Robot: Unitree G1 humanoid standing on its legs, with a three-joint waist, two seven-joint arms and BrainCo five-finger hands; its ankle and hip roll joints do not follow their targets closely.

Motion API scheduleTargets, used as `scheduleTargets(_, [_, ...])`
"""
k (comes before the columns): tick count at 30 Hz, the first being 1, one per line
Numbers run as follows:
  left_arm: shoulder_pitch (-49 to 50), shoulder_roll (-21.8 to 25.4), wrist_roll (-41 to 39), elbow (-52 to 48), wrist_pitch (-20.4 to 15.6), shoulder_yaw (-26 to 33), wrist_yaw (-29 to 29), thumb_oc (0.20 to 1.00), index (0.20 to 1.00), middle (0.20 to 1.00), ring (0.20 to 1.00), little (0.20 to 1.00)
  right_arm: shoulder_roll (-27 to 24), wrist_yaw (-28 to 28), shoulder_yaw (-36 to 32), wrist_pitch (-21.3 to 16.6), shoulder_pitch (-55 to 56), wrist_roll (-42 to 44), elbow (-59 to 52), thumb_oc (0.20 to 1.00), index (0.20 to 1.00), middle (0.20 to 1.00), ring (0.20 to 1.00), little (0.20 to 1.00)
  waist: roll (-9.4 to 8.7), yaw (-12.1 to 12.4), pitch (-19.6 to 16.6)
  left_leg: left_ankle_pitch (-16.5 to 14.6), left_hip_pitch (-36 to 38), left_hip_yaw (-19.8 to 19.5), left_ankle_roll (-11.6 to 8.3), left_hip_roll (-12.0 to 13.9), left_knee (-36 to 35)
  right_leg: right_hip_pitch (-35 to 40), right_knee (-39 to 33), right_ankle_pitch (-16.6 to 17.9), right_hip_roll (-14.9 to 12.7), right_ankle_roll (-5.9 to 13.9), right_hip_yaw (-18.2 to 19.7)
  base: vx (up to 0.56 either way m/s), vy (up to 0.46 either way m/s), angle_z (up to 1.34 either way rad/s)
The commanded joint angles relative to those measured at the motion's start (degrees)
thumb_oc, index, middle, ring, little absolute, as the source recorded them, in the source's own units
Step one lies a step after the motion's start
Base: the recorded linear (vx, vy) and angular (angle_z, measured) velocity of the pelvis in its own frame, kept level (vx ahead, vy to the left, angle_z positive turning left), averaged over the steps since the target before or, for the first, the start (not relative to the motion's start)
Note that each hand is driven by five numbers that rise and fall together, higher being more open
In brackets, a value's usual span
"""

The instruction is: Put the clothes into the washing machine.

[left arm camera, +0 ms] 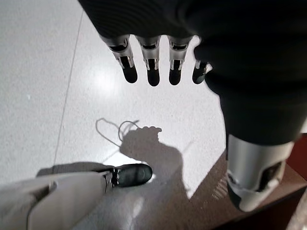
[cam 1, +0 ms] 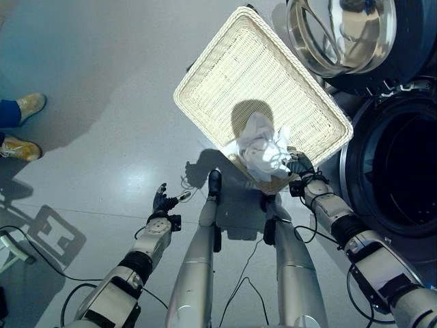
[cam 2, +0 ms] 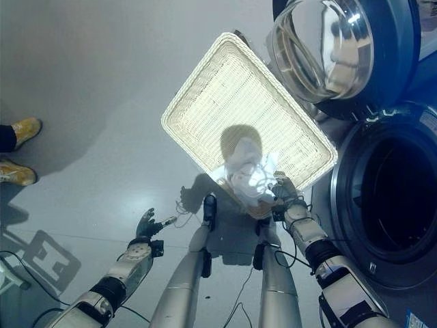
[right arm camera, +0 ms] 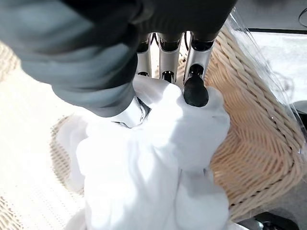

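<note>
Right robot hand [right arm camera: 163,72] clenched in white garment [right arm camera: 148,167] (bunched) — over wicker basket [cam 1: 225,75].

The wide rectangular pale wicker basket [cam 1: 225,75] is rough, tightly plaited cane, and the crumpled white garment [right arm camera: 153,177] in its near corner is soft, matt cloth. The grey floor [cam 1: 102,137] is smooth and faintly glossy, and the washing machine's open round door [cam 1: 341,31] has shiny, mirror-like glass in a dark plastic ring.

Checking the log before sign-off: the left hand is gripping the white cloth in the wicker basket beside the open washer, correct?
Wrong hand. The right hand grips the white cloth in the wicker basket, as the right wrist view shows; the left hand hangs open over the floor.
</note>
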Motion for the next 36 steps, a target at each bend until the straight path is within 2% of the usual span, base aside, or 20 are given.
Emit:
scheduleTargets(1, [3.96,-1.07,3.06,2.14,-3.56,2.61,1.85,1.000,1.000,1.000,1.000,1.000,1.55,6.79,-8.80,-9.56,3.03,31.69,-8.21,0.200,0.200,0.200,0.200,0.200,1.26,-1.80,-1.02,-6.23,-0.77,4.99,2.02,-4.49,4.27,1.23,-4.60,1.72,3.20,3.28,1.50,-0.02,-0.009,-0.10])
scheduleTargets(4, [5.22,-1.04,3.29,2.74,-4.35,3.44,1.74,1.000,1.000,1.000,1.000,1.000,2.93,15.30,-11.37,-9.43,6.06,43.03,-11.12,0.200,0.200,0.200,0.200,0.200,0.75,-2.70,-1.02,-7.12,-0.18,5.55,2.25,-4.57,5.08,1.70,-4.89,1.75,3.45,3.29,2.07,-0.03,-0.012,-0.32])
scheduleTargets(5, [5.82,-0.92,3.25,3.42,-4.91,3.98,1.65,1.000,1.000,1.000,1.000,1.000,4.10,20.41,-12.20,-8.85,8.42,48.56,-13.23,0.200,0.200,0.200,0.200,0.200,0.31,-3.40,-1.02,-7.68,0.15,6.07,2.38,-4.61,5.69,2.00,-5.21,1.93,3.60,3.36,2.48,-0.04,-0.007,-0.23])
scheduleTargets(9, [6.95,-0.75,2.86,4.43,-5.85,5.09,1.37,1.000,1.000,1.000,1.000,1.000,5.30,27.56,-12.32,-7.13,13.48,53.12,-15.87,0.200,0.200,0.200,0.200,0.200,-0.37,-4.89,-1.02,-8.23,0.73,7.00,2.59,-4.61,6.11,2.36,-5.92,2.37,3.98,3.45,3.68,-0.04,0.026,-0.23])
scheduleTargets(11, [7.03,-0.74,2.94,4.49,-5.92,5.13,1.38,1.000,1.000,1.000,1.000,1.000,5.38,27.97,-12.33,-7.02,13.83,53.46,-15.96,0.200,0.200,0.200,0.200,0.200,-0.43,-4.95,-1.02,-8.24,0.87,7.09,2.60,-4.60,6.03,2.46,-6.00,2.40,4.02,3.46,3.82,-0.02,0.022,-0.22])
scheduleTargets(14, [7.89,-0.41,2.76,5.24,-7.62,6.00,1.20,1.000,1.000,1.000,1.000,1.000,5.25,34.49,-12.98,-5.44,18.98,58.21,-16.61,0.200,0.200,0.200,0.200,0.200,-0.69,-6.67,-1.02,-8.49,2.07,8.54,2.69,-4.42,5.21,3.22,-7.08,2.70,4.31,3.69,5.17,-0.04,0.045,-0.29])
scheduleTargets(16, [8.07,-0.38,2.87,5.18,-7.78,6.13,1.28,1.000,1.000,1.000,1.000,1.000,5.24,35.82,-13.22,-5.33,19.86,58.79,-16.76,0.200,0.200,0.200,0.200,0.200,-0.71,-6.96,-1.02,-8.57,2.30,8.90,2.70,-4.39,5.08,3.37,-7.32,2.79,4.30,3.76,5.36,-0.03,0.025,-0.30])
scheduleTargets(17, [8.32,-0.06,3.20,5.32,-8.03,6.57,1.26,1.000,1.000,1.000,1.000,1.000,5.34,39.99,-14.00,-4.69,21.51,61.51,-16.95,0.200,0.200,0.200,0.200,0.200,-0.79,-7.75,-1.02,-8.98,2.82,9.62,2.74,-4.40,5.07,3.64,-7.86,3.09,4.26,4.00,5.95,-0.03,0.022,-0.23])
scheduleTargets(19, [8.29,0.03,3.08,5.39,-8.00,6.61,1.22,1.000,1.000,1.000,1.000,1.000,5.33,40.39,-14.10,-4.59,21.73,61.70,-17.00,0.200,0.200,0.200,0.200,0.200,-0.80,-7.86,-1.02,-9.05,2.90,9.69,2.74,-4.42,5.08,3.68,-7.94,3.13,4.25,4.04,6.03,-0.02,0.015,-0.13])
scheduleTargets(23, [8.07,0.56,2.63,6.13,-7.71,6.97,0.89,1.000,1.000,1.000,1.000,1.000,5.83,44.59,-14.67,-4.66,23.11,66.03,-18.71,0.200,0.200,0.200,0.200,0.200,-0.81,-9.03,-1.02,-9.59,3.91,10.81,2.82,-4.63,5.08,4.48,-8.98,3.58,4.19,4.37,7.06,-0.01,0.023,-0.18])
scheduleTargets(26, [8.01,0.66,2.53,8.17,-8.41,7.47,-0.55,1.000,1.000,1.000,1.000,1.000,6.62,48.15,-16.76,-3.95,23.41,75.72,-18.90,0.200,0.200,0.200,0.200,0.200,-0.24,-9.91,-1.02,-9.98,5.15,12.08,2.72,-4.60,4.91,5.55,-9.32,3.34,3.99,4.55,7.84,0.02,0.029,-0.27])
scheduleTargets(29, [7.99,0.36,2.36,9.52,-9.10,7.52,-1.23,1.000,1.000,1.000,1.000,1.000,7.49,48.83,-18.28,-3.90,23.31,80.18,-18.90,0.200,0.200,0.200,0.200,0.200,0.16,-10.25,-1.02,-10.09,5.72,12.60,2.62,-4.55,4.76,5.99,-9.28,3.08,3.86,4.53,7.96,0.02,0.012,-0.10])
scheduleTargets(30, [8.05,0.23,2.24,10.16,-9.31,7.38,-1.49,1.000,1.000,1.000,1.000,1.000,7.91,48.84,-19.23,-4.80,23.39,82.71,-18.91,0.200,0.200,0.200,0.200,0.200,0.43,-10.44,-1.02,-10.31,6.13,12.92,2.58,-4.48,4.88,6.31,-9.12,2.83,3.76,4.50,8.03,0.07,0.013,-0.14])
scheduleTargets(34, [8.26,-0.49,2.13,11.69,-9.69,7.42,-2.39,1.000,1.000,1.000,1.000,1.000,10.37,42.90,-24.24,-13.63,22.38,83.75,-21.30,0.200,0.200,0.200,0.200,0.200,1.13,-10.89,-1.02,-10.87,6.90,13.80,2.41,-4.36,5.43,6.99,-8.79,2.26,3.35,4.37,7.81,0.07,0.000,-0.14])
scheduleTargets(36, [7.95,-0.51,2.00,12.86,-9.44,7.21,-2.87,1.000,1.000,1.000,1.000,1.000,10.33,34.58,-27.96,-22.43,20.88,83.75,-22.50,0.200,0.200,0.200,0.200,0.200,1.32,-11.04,-1.02,-11.49,7.13,14.27,2.35,-4.11,6.35,7.33,-8.29,1.76,3.08,4.12,7.29,0.08,-0.026,-0.12])
